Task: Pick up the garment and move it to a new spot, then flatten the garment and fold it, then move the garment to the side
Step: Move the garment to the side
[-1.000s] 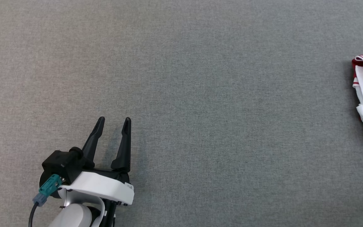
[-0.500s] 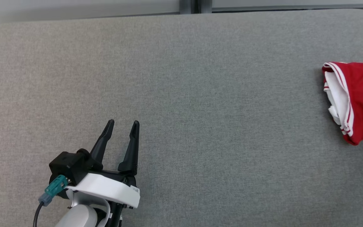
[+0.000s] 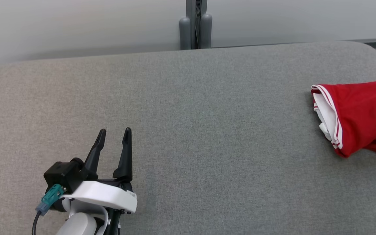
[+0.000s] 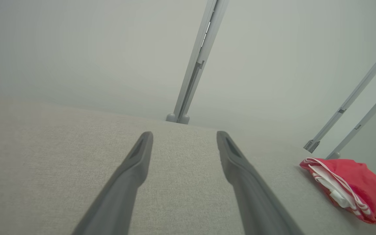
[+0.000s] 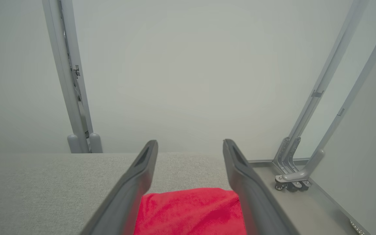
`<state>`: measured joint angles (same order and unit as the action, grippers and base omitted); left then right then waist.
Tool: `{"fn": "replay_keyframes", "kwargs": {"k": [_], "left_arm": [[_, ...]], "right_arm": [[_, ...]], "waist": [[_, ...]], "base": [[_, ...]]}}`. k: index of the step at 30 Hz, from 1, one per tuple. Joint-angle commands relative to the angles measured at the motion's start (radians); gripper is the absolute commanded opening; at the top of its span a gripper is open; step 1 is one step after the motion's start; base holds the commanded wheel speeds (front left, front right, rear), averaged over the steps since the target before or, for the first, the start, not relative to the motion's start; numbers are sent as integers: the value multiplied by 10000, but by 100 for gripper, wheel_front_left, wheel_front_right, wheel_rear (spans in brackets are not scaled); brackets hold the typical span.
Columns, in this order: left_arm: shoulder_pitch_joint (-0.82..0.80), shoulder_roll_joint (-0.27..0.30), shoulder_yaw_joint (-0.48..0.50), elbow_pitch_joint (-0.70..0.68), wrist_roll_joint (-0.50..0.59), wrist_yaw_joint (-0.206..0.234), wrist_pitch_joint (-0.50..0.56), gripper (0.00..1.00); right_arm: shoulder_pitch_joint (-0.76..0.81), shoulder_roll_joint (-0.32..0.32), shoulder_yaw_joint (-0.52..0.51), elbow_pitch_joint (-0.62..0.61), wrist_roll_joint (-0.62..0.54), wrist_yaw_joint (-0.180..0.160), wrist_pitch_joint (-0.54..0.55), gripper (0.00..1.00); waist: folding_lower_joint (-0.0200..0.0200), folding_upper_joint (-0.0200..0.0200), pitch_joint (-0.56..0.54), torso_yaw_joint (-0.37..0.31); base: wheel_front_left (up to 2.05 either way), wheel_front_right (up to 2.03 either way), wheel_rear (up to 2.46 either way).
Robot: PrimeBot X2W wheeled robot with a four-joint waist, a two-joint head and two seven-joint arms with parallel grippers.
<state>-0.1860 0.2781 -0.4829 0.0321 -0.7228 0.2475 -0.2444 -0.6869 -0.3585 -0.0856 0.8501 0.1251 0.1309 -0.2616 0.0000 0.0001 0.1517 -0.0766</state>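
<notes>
Swung the head camera's gaze upward since a second ago. One red garment (image 3: 357,114), folded, white lining, white-striped hem, lying at 3 o'clock on grey table (image 3: 207,137). Two claws: right claw (image 5: 189,147) spread above it, left claw (image 3: 113,132) spread at 7 o'clock.

Showed a wide grey fabric-covered surface (image 3: 207,130), finely and evenly woven, with a straight far edge curving down at a rounded right corner. Carried one red garment (image 3: 354,111) near that right end, resting on the cloth in a loose bundle. Bared a white inner layer and red-and-white striped trim at the bundle's left, open edge. Looked paler in the left wrist view, with the surface (image 4: 60,169) in front and the garment (image 4: 354,186) off to the right. Placed the garment (image 5: 191,212) at the bottom, between the fingers, in the right wrist view.
</notes>
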Motion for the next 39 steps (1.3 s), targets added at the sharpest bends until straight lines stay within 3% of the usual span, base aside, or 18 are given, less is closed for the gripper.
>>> {"fn": "replay_keyframes", "kwargs": {"k": [1, 9, 15, 22, 39], "left_arm": [[124, 44, 72, 83, 0, -24, -33, 100], [476, 102, 569, 669, 131, 3, -166, 100], [926, 95, 1042, 988, 275, 13, -206, 100], [1386, -73, 1450, 987, 462, -141, -216, 100], [1989, -401, 1736, 1230, 774, -347, -212, 100]], "right_arm": [[309, 60, 44, -249, 175, -3, -42, 100], [2750, 981, 52, -3261, 955, -3, 144, 100], [4542, 2216, -298, -5683, 533, -3, 752, 100], [5862, 2946, -370, -7177, 140, -3, 1100, 100], [7280, 3058, 532, -7705, 632, -3, 1082, 100]], "waist": [[0, -1, -187, -7], [0, -1, -702, 135], [0, -1, -973, 318], [0, -1, -1144, 565], [0, -1, -1575, 650]], "base": [[0, 0, 0], [0, 0, 0], [0, 0, 0], [0, 0, 0], [0, 0, 0]]}}
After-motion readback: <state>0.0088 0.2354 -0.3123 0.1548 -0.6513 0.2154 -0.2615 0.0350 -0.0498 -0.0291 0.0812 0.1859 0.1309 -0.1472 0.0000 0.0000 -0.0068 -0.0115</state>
